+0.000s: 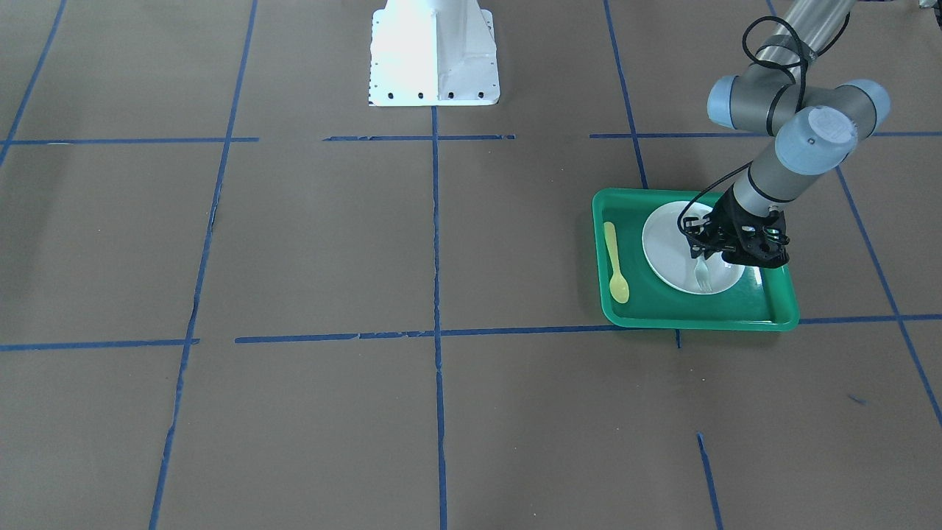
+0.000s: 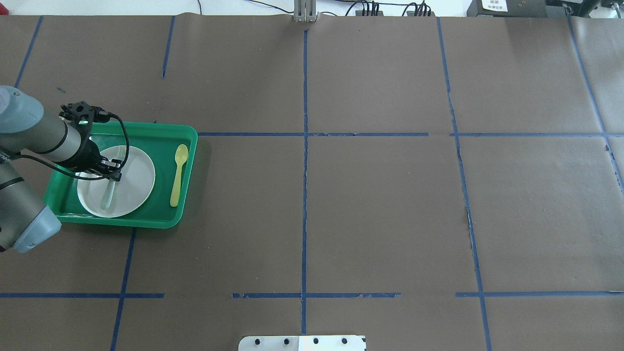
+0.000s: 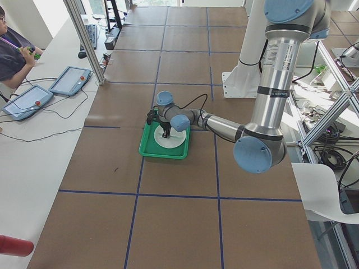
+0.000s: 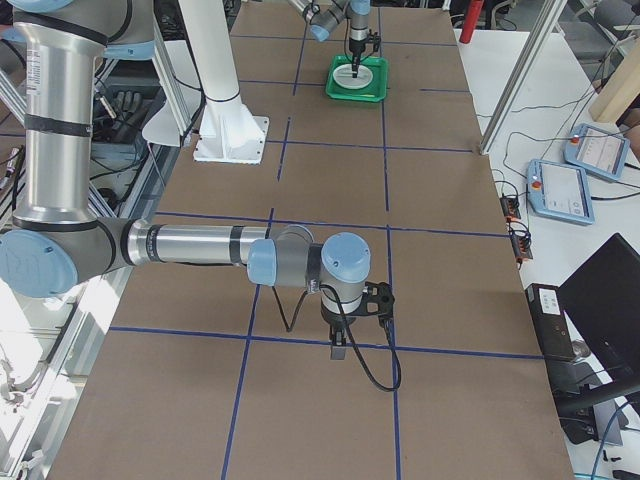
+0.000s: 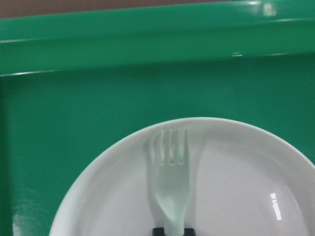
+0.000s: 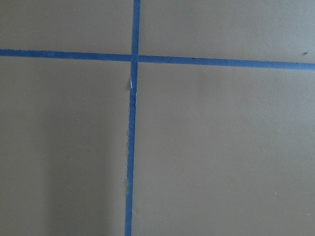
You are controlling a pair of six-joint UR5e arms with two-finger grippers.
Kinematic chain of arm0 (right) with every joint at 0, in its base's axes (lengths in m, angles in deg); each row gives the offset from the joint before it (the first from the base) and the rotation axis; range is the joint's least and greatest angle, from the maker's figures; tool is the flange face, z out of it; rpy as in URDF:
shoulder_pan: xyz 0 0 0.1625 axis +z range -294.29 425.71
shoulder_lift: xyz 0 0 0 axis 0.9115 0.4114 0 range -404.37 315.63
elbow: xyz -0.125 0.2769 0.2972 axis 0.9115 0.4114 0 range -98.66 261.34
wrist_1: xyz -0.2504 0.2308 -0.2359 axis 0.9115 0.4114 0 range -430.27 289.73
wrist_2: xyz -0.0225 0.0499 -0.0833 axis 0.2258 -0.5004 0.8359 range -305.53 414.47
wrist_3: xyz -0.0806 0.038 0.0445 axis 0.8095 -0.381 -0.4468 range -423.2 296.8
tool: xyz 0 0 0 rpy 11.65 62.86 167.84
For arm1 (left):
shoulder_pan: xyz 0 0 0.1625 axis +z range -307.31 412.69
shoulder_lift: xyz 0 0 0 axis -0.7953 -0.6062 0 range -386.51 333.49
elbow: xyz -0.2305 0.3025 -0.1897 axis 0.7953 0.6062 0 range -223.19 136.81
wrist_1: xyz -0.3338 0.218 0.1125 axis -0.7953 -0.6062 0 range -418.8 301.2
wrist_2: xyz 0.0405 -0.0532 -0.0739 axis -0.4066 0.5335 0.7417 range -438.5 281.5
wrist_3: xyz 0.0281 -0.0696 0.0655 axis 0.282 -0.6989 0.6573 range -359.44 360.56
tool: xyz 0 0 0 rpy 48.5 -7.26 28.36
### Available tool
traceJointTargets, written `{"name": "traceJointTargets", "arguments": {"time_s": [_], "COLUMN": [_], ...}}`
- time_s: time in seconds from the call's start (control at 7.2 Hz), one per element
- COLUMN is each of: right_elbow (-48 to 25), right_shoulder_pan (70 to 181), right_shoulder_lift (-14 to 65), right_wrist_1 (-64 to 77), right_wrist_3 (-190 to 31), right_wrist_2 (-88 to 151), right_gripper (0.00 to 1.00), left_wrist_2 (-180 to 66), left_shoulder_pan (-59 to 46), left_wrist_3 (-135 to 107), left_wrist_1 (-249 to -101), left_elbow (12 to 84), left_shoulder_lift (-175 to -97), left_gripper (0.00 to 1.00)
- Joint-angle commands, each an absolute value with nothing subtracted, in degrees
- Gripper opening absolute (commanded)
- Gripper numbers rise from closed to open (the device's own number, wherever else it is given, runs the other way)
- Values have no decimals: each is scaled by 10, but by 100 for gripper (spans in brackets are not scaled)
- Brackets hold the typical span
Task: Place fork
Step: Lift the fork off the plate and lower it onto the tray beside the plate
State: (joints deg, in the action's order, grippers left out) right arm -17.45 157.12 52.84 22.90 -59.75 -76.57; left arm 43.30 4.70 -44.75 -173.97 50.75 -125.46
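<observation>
The pale fork (image 5: 171, 187) points its tines forward low over the white plate (image 5: 246, 187); its handle runs into a dark fingertip at the bottom edge of the left wrist view. My left gripper (image 2: 113, 176) is shut on the fork's (image 2: 107, 194) handle over the plate (image 2: 139, 183), inside the green tray (image 2: 156, 131). In the front view the gripper (image 1: 705, 254) stands over the plate (image 1: 666, 243) with the fork (image 1: 703, 277) below it. My right gripper (image 4: 339, 352) hangs over bare table far from the tray; I cannot tell if it is open or shut.
A yellow spoon (image 2: 178, 174) lies in the tray beside the plate, apart from it; it also shows in the front view (image 1: 614, 265). The tray's raised rim (image 5: 98, 44) runs ahead of the tines. The white robot base (image 1: 434, 55) stands mid-table.
</observation>
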Motion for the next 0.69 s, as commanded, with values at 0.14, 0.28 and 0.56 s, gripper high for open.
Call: {"name": "traceJointTargets", "arguments": {"time_s": [0.14,0.28,0.56], "right_elbow": [-174,-174,-174], "right_shoulder_pan": [1571,1571,1571], "right_shoulder_lift": [528,528,528], "right_wrist_1": [229,229,229], "right_wrist_3": [-598,-598,-597], "right_wrist_2": [-766,-766,-766], "right_gripper": [100,100,100], "left_wrist_2": [435,436,437], "left_shoulder_pan": [34,7,-21], "left_wrist_3": [-447,-446,-445], "left_wrist_1": [-1732,-1732,-1738], "left_elbow": [565,556,533], "left_shoulder_lift": [-1219,-1218,-1206], "left_gripper": [0,0,0]}}
